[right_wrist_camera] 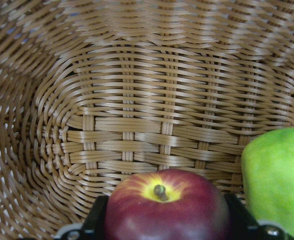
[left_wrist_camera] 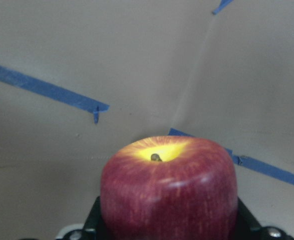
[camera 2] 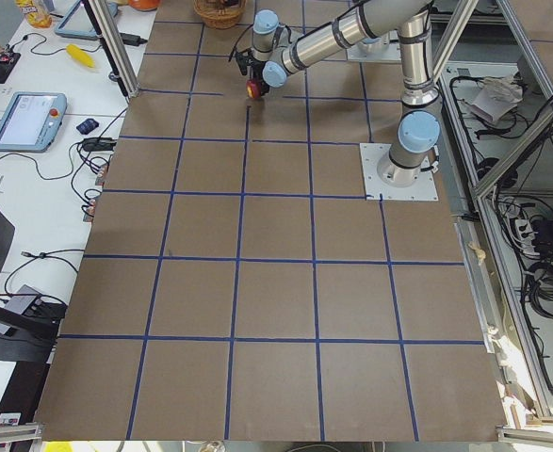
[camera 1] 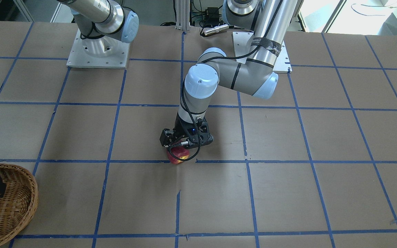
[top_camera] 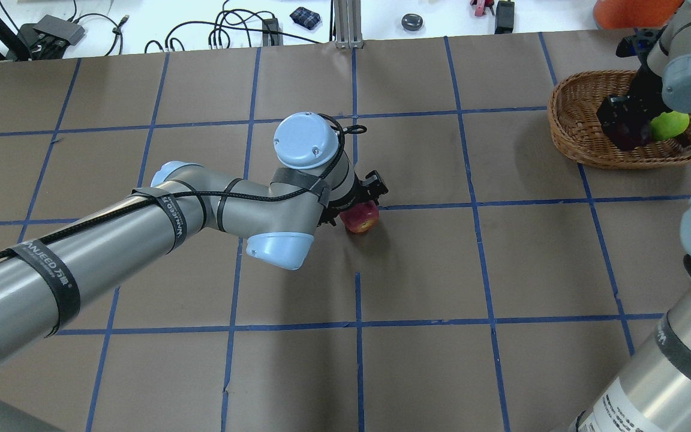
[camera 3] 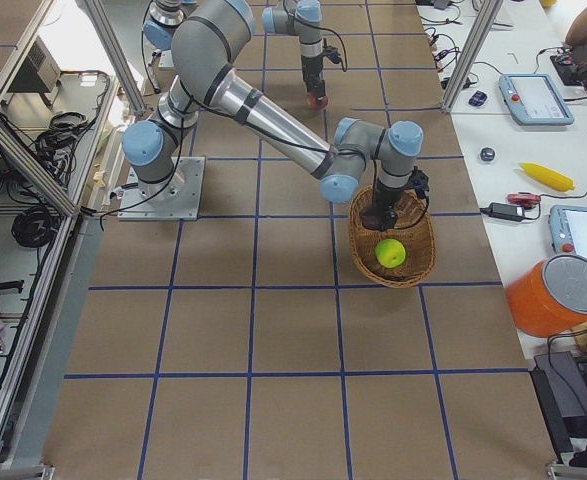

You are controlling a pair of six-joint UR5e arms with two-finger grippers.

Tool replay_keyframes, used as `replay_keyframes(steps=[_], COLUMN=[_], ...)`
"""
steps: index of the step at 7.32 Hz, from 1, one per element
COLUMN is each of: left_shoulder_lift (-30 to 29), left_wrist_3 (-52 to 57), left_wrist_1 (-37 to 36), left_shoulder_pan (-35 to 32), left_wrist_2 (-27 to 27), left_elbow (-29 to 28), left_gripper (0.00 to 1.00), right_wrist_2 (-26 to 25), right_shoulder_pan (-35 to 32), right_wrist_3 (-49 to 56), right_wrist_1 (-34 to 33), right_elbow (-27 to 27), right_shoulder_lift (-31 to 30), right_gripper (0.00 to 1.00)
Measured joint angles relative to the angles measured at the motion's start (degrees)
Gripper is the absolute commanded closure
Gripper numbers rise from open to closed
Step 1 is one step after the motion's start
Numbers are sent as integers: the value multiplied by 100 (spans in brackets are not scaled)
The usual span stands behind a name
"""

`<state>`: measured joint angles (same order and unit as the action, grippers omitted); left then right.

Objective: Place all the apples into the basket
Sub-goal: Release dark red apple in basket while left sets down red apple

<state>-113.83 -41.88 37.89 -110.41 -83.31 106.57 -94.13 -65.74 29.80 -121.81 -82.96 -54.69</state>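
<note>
The lighter red apple (left_wrist_camera: 169, 185) with a yellow patch sits between my left gripper's (left_wrist_camera: 167, 225) fingers, at table level by a blue tape crossing. It also shows in the overhead view (top_camera: 362, 219) and in the front view (camera 1: 177, 157). My left gripper (top_camera: 360, 207) is wide open around it. My right gripper (top_camera: 630, 129) is down inside the wicker basket (top_camera: 567, 132), shut on the dark maroon apple (right_wrist_camera: 159, 207). The lime-green apple (right_wrist_camera: 277, 180) lies in the basket right beside it and also shows in the overhead view (top_camera: 669, 125).
The basket (camera 1: 12, 206) stands near the table's far right corner as the robot sees it. The table (top_camera: 429, 270) is brown paper with a blue tape grid. Cables and small devices (top_camera: 231, 30) lie beyond its far edge.
</note>
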Motion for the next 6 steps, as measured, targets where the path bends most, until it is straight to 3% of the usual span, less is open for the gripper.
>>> replay_keyframes(steps=[1, 2, 4, 6], left_shoulder_lift=[134, 350, 1037, 1777], left_wrist_3=[127, 350, 973, 1950], left_wrist_1=[22, 188, 1166, 2897], left_shoulder_pan=[92, 194, 391, 757], left_wrist_2=[0, 8, 15, 21], left_elbow=[-18, -31, -77, -491], left_gripper=[0, 0, 0, 0], right_wrist_2=[-5, -6, -16, -28], right_shoulder_pan=[17, 34, 42, 38], right_wrist_3=[40, 66, 82, 74], right_wrist_1=[-34, -47, -43, 92], right_elbow=[24, 60, 103, 110], right_shoulder_lift=[36, 49, 52, -43], right_gripper=[16, 0, 0, 0])
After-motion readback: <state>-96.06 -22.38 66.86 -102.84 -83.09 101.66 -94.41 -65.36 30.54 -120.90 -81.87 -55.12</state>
